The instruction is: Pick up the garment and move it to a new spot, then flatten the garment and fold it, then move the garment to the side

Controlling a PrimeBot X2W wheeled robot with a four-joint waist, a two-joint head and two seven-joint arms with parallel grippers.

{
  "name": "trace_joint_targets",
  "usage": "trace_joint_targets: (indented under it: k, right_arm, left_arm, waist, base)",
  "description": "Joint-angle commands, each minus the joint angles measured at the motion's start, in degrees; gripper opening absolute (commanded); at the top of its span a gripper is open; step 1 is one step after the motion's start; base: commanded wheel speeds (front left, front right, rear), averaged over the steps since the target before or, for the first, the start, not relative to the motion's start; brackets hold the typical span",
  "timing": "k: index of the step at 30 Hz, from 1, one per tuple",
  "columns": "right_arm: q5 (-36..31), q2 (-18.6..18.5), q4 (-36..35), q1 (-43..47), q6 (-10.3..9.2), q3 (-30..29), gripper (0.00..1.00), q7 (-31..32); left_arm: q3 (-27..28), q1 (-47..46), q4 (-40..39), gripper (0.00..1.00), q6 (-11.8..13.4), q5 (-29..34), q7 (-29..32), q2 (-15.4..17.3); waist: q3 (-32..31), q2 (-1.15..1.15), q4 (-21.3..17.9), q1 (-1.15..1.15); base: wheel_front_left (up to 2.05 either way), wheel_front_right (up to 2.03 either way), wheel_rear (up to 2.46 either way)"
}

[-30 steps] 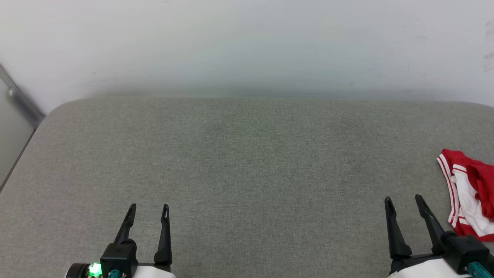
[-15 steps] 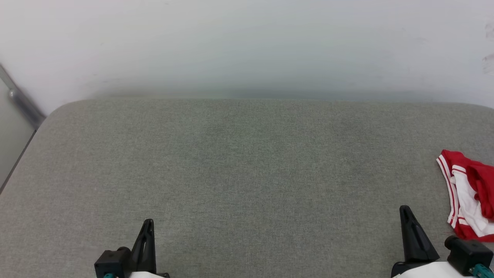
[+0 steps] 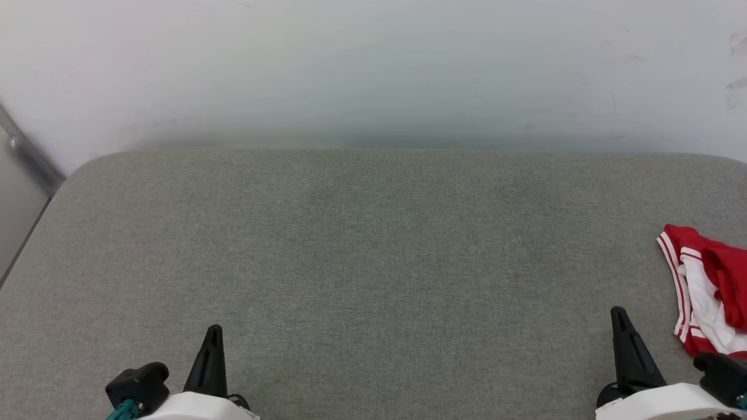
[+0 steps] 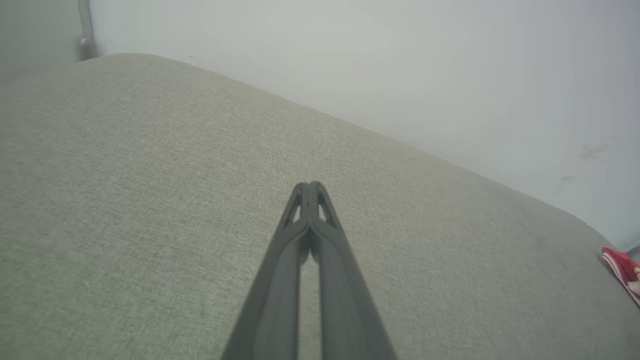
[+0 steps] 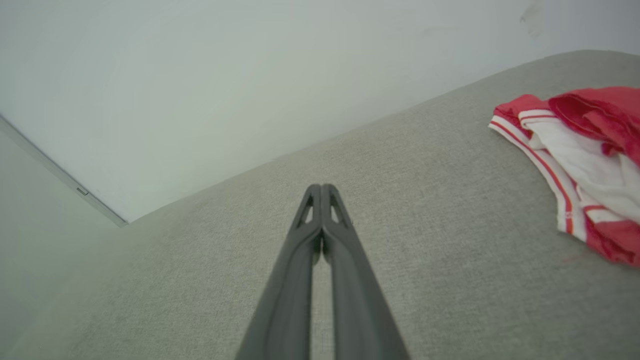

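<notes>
Grey fabric cushion (image 3: pixel 373 262) takes up most of the scene, with a plain pale wall (image 3: pixel 373 70) behind its far edge. So the garment (image 3: pixel 709 291) is sitting crumpled at the cushion's right edge, red with white fabric and striped trim showing. It's partly cut off by the frame, so it looks bunched up, but I can't tell how the rest lies. Over the cushion's near-left part is the left gripper (image 3: pixel 213 333), fingers pressed tight together, nothing in them. At the near-right, the right gripper (image 3: pixel 617 315) is near the garment but not touching it, fingers also pinched together and empty.
</notes>
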Motion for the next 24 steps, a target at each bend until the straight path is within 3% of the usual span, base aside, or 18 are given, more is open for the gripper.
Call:
trace_joint_targets:
  k: [1,24]
  right_arm:
    - [2.2,-0.3,-0.6,-1.8,0.0,-0.2,0.0,0.4]
    - [22.6,-0.4,1.2,-4.7,-0.01,-1.0,0.0,5.4]
  left_arm:
    - [0.4,-1.6,-0.4,0.0,-0.4,-2.1,0.4,0.1]
    - [2.6,-4.6,1.6,0.0,-2.6,-23.6,5.5,0.0]
  waist:
    - [0.0,0.0,0.0,0.0]
    - [0.2,0.0,-0.8,0.0]
  base:
    - [0.0,0.0,0.0]
    - [0.0,0.0,0.0]
